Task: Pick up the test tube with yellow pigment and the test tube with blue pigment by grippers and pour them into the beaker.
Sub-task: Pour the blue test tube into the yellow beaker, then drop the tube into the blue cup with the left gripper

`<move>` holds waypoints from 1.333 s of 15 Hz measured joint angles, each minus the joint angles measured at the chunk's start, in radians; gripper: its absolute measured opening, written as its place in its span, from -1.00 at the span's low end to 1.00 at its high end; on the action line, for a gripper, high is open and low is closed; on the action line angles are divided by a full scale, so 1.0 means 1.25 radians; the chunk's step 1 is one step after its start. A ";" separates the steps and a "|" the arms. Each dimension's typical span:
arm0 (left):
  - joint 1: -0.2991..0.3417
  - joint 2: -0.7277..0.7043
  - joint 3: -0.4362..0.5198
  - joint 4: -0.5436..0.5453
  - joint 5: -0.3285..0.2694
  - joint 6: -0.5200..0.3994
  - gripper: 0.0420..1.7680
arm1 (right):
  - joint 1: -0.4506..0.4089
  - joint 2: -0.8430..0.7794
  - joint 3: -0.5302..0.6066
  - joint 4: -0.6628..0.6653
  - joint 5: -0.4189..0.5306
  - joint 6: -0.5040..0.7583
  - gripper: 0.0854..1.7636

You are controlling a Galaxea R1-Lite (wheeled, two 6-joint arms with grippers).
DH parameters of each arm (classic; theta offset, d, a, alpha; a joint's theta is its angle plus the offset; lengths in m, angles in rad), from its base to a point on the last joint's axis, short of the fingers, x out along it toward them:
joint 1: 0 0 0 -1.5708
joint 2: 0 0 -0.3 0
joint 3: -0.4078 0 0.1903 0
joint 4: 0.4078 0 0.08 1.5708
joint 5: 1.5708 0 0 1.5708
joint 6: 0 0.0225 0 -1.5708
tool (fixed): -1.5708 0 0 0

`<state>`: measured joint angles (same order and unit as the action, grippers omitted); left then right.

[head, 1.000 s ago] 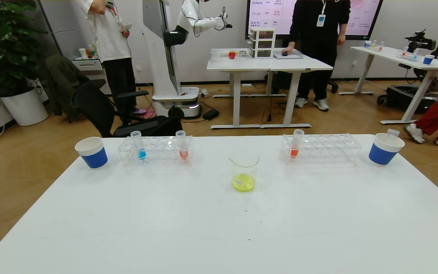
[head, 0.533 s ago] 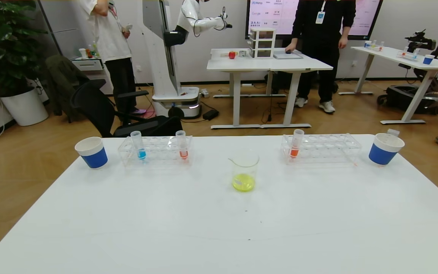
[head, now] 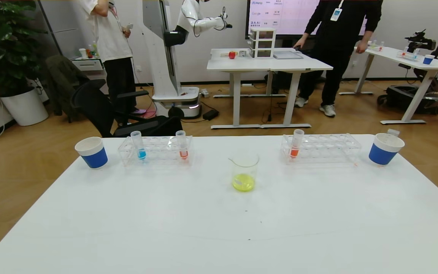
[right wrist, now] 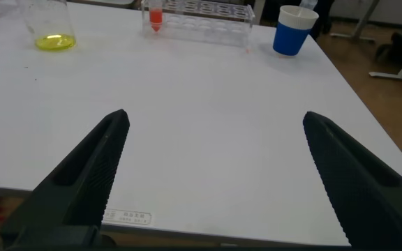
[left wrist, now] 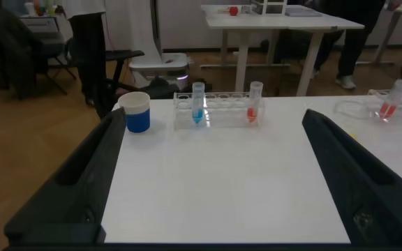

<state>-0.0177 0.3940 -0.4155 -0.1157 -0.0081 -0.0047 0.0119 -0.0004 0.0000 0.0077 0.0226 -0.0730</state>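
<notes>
The test tube with blue pigment (head: 141, 146) stands upright at the left end of the left clear rack (head: 160, 151); it also shows in the left wrist view (left wrist: 198, 104). The beaker (head: 244, 171) stands mid-table with yellow liquid in its bottom, and shows in the right wrist view (right wrist: 49, 24). No tube tinted yellow shows. Both grippers are out of the head view. My left gripper (left wrist: 213, 115) is open and empty, low over the near table, facing the left rack. My right gripper (right wrist: 216, 116) is open and empty over the near right table.
An orange-red tube (head: 183, 146) stands in the left rack, another (head: 295, 144) in the right rack (head: 327, 147). Blue-and-white cups stand at far left (head: 91, 152) and far right (head: 384, 149); a clear tube end (head: 392, 132) sticks out of the right cup. People stand beyond the table.
Nothing on the table has moved. Only the people in the background have shifted to the right.
</notes>
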 joint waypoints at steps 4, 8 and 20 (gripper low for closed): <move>0.000 0.308 -0.079 -0.221 -0.001 0.005 0.98 | 0.000 0.000 0.000 0.000 0.000 0.000 0.97; 0.003 0.627 -0.090 -0.478 0.001 0.010 0.98 | 0.000 0.000 0.000 0.000 0.000 0.000 0.97; -0.040 1.329 -0.080 -1.134 0.052 0.026 0.98 | 0.000 0.000 0.000 0.000 0.000 0.000 0.97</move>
<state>-0.0681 2.0551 -0.5151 -1.5336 0.0572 0.0279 0.0119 -0.0004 0.0000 0.0077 0.0226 -0.0730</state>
